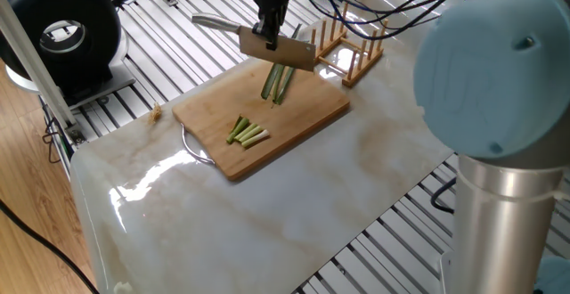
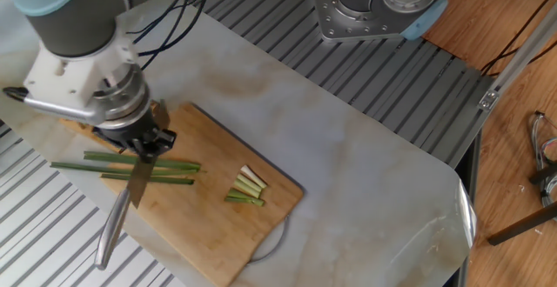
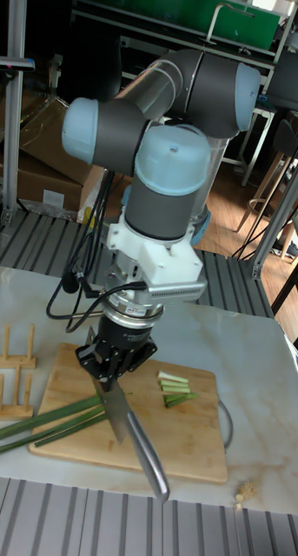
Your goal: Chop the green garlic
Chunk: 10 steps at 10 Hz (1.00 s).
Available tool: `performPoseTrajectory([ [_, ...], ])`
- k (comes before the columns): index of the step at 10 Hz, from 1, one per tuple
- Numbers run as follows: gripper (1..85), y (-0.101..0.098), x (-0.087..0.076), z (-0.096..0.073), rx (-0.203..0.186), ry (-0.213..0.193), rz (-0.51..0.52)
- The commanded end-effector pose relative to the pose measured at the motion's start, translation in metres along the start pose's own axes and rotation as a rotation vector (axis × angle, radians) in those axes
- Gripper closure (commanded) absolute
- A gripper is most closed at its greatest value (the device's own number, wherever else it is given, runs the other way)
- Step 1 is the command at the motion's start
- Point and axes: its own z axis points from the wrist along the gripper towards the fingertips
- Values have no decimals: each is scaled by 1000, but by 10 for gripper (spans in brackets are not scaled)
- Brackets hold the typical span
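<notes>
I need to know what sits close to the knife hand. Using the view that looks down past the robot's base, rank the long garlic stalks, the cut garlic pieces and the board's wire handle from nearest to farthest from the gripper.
1. Long garlic stalks, right below the gripper.
2. Cut garlic pieces, mid-board to its right.
3. Wire handle, at the board's far right end.

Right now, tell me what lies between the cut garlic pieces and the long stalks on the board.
Only bare cutting board separates the cut pieces from the long stalks, clearest in the other fixed view.

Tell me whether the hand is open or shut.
Shut: the hand grips the knife, its blade above the green garlic.
</notes>
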Motion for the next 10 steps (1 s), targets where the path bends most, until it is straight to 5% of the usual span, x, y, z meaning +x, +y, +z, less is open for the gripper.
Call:
performPoseTrajectory([
  [1,843,-6,-11,14,-40,-28,-22],
  [10,843,-4,-8,28,-58,-13,-30],
])
